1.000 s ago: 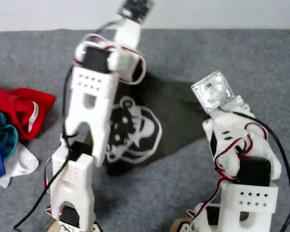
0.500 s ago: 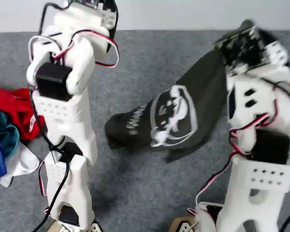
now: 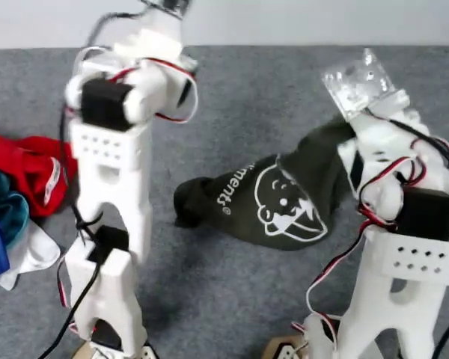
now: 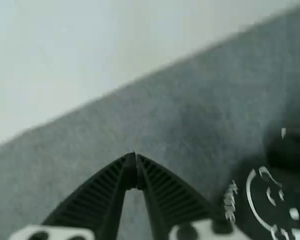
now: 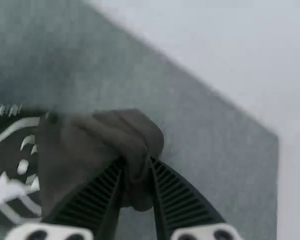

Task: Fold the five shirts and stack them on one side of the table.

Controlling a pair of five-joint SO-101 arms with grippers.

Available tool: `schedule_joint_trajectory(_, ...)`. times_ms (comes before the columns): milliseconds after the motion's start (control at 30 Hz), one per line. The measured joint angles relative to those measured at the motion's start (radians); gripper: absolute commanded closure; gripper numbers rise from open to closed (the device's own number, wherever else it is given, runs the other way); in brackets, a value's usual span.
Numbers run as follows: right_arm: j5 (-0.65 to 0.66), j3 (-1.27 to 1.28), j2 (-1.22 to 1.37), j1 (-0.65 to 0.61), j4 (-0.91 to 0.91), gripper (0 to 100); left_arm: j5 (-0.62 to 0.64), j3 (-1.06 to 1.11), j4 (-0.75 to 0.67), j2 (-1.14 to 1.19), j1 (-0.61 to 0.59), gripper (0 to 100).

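Only part of a word can be read with certainty. The dark olive cotton shirt [image 3: 318, 168], held up at one end by the right gripper over the grey felt surface [image 3: 284, 90], carries a white print in two parts. One is a short line of white lettering [image 3: 236, 187] that runs slantwise along the cloth, its readable letters spelling "ments". Just beside it is a round white emblem [image 3: 288, 211], a cartoon face inside a curved outline, with no legible characters in it. At the side of the surface, the crumpled red fabric shirt [image 3: 26, 161] bears a small white label [image 3: 52, 182]. Any print on that label is too small to tell.
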Motion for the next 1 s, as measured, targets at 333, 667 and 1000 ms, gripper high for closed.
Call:
schedule_joint_trajectory(333, 0.021, 0.158, 0.002, 0.176, -0.133, 98.8, -0.014, 0.511, 0.0, -0.08, 0.002, 99)
schedule_joint_trajectory(667, 0.021, 0.204, 0.143, 0.078, -0.707, 98.8, -0.048, 0.621, 0.0, -0.081, -0.018, 99)
schedule_joint_trajectory(1000, 0.023, 0.204, 0.486, 0.028, -1.335, 95.5, -0.048, 0.621, 0.0, -0.081, -0.135, 99)
